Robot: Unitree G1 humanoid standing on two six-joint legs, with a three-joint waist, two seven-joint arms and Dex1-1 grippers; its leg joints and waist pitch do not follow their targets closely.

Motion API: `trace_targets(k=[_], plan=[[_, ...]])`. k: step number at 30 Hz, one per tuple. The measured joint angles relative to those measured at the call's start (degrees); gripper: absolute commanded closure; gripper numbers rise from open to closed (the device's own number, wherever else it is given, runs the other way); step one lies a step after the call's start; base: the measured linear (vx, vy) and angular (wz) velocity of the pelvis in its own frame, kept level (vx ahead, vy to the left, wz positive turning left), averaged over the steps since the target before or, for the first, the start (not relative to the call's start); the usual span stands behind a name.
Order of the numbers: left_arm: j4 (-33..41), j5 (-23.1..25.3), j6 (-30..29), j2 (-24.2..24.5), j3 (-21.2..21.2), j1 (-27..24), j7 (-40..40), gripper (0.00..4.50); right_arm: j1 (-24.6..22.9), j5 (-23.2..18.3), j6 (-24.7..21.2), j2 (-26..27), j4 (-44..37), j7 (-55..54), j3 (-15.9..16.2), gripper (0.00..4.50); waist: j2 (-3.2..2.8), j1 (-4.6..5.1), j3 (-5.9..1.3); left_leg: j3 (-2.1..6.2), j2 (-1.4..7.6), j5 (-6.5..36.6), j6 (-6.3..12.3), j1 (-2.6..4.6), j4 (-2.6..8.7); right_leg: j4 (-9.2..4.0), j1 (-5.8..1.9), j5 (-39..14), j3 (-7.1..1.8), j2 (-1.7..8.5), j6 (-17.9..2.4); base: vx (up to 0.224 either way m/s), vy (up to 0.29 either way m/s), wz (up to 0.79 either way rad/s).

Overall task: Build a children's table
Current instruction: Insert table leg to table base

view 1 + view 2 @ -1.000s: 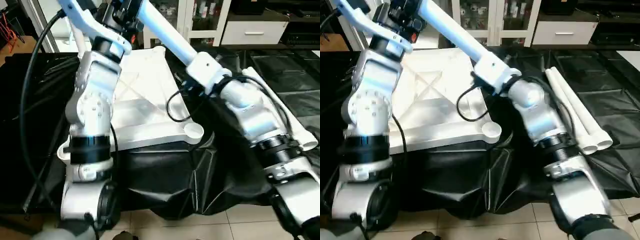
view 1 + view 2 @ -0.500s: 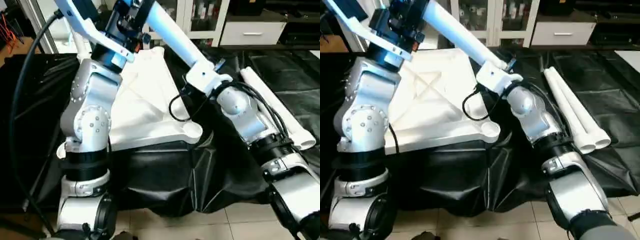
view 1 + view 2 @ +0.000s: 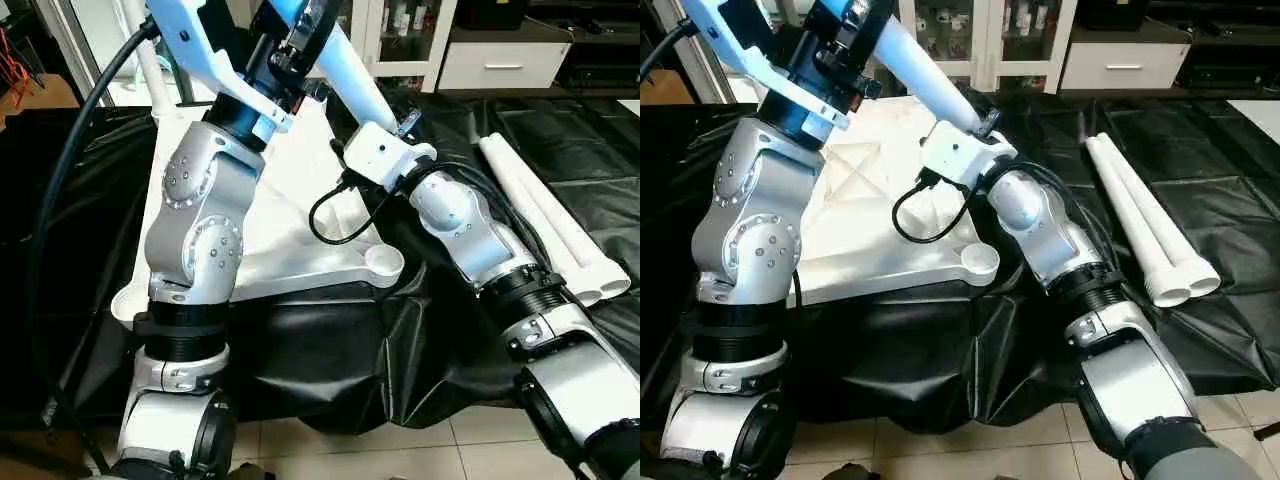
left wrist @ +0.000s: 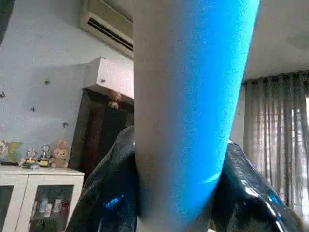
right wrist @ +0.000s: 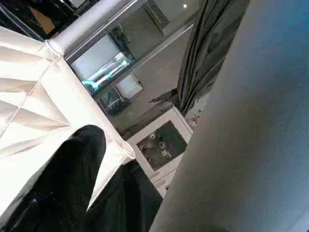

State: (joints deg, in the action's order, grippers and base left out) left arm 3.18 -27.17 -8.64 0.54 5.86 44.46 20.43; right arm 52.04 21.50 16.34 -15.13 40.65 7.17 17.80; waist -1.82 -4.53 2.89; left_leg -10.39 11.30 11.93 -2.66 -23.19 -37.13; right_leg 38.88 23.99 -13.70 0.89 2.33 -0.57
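Black sheet (image 3: 1200, 150) (crumpled) bears tabletop (image 3: 880, 225) and two legs (image 3: 1150, 225).

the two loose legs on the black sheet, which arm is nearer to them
Right. The right arm stretches across just beside the two loose legs, while the left arm rises at the tabletop's far side from them.

The tabletop (image 3: 880, 215) was white with X-shaped ribs; the two legs (image 3: 1150, 235) beside it were white, the sheet (image 3: 970, 340) glossy black, the forearms (image 3: 200, 230) silver
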Motion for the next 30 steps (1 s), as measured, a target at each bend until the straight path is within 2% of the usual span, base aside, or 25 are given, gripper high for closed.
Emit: trace_targets(k=[4,5,8,9,14,16,18,20,22,24,30], plan=[[0.0,0.5,1.1,-0.1,0.0,0.0,-0.1,2.90,0.0,-1.1,-0.6,0.4,0.5,0.5,-1.0,0.00,0.00,0.01,0.00,0.00,0.00,0.0,0.00,0.01,0.00,0.01,0.00,0.0,0.00,0.00,0.0,0.000,0.000,0.00],[0.0,0.4,1.1,-0.1,0.0,0.0,-0.1,2.90,0.0,-1.3,-0.7,0.3,0.7,0.7,-1.3,0.30,0.00,-0.01,0.00,0.00,0.00,0.0,0.00,0.01,0.00,0.01,-0.01,0.0,0.01,0.00,0.0,0.000,0.000,0.00],[0.0,0.2,1.0,-0.1,0.0,0.0,0.0,2.90,0.0,-1.7,-0.9,0.4,1.2,1.0,-1.7,0.40,0.00,0.00,0.00,0.00,0.00,0.0,0.01,0.01,-0.01,0.01,-0.01,0.0,0.00,0.00,0.0,0.000,0.000,0.00],[0.0,0.2,0.9,-0.1,0.0,0.0,0.0,2.90,0.0,-1.7,-0.9,0.4,1.2,1.0,-1.7,0.67,0.00,0.02,0.00,0.00,0.00,0.0,0.01,0.01,-0.01,0.01,-0.01,0.0,0.00,0.00,0.0,0.000,0.000,0.00],[0.0,0.2,0.5,0.0,-0.1,0.0,0.4,2.90,0.0,-1.9,-0.9,0.4,1.6,1.0,-2.1,0.91,0.00,-0.01,0.00,0.00,0.00,0.0,0.02,-0.02,-0.03,-0.01,0.00,0.0,0.00,0.00,0.0,0.000,0.000,0.00],[0.0,0.0,0.3,0.0,-0.2,0.0,0.5,2.90,0.0,-2.2,-0.9,0.3,2.4,1.3,-2.6,1.22,0.00,-0.09,0.00,0.00,0.00,0.0,0.04,-0.04,-0.05,-0.01,0.00,0.0,0.00,0.01,0.0,0.000,0.000,0.00],[0.0,-0.1,0.2,0.0,-0.2,0.0,0.6,2.90,0.0,-2.8,-0.9,0.3,2.5,1.7,-2.9,1.27,0.00,-0.04,0.00,0.00,0.00,0.0,0.05,-0.03,-0.06,-0.01,0.00,0.0,0.00,0.00,0.0,0.000,0.000,0.00],[0.0,-0.1,0.2,0.1,-0.2,0.0,0.6,2.90,0.0,-3.1,-0.8,0.3,2.5,2.0,-3.1,1.58,0.00,0.00,0.00,0.00,0.00,0.0,0.05,-0.01,-0.08,0.02,-0.02,0.0,0.00,0.01,0.0,0.000,0.000,0.00],[0.0,-0.1,0.2,0.1,-0.2,0.0,0.6,2.90,0.0,-3.1,-0.8,0.3,2.5,2.1,-3.2,1.66,0.00,0.05,0.00,0.00,0.01,0.0,0.05,-0.01,-0.16,0.04,-0.02,0.0,-0.01,0.01,0.0,0.000,0.000,0.00],[0.0,-0.1,0.2,0.1,-0.2,0.0,0.6,2.90,0.0,-3.1,-0.7,0.3,2.5,2.1,-3.4,2.00,0.00,0.11,0.00,0.01,0.01,0.0,0.05,-0.02,-0.22,0.04,-0.04,0.0,-0.01,0.02,0.0,0.000,0.000,0.00],[0.0,-0.2,0.0,0.1,-0.2,0.0,0.7,2.90,0.0,-3.7,-0.6,0.3,2.6,2.5,-3.9,2.39,0.00,0.26,0.00,0.01,0.01,0.1,0.10,-0.04,-0.34,0.04,-0.07,0.0,-0.02,0.03,0.1,0.000,0.000,0.00]])
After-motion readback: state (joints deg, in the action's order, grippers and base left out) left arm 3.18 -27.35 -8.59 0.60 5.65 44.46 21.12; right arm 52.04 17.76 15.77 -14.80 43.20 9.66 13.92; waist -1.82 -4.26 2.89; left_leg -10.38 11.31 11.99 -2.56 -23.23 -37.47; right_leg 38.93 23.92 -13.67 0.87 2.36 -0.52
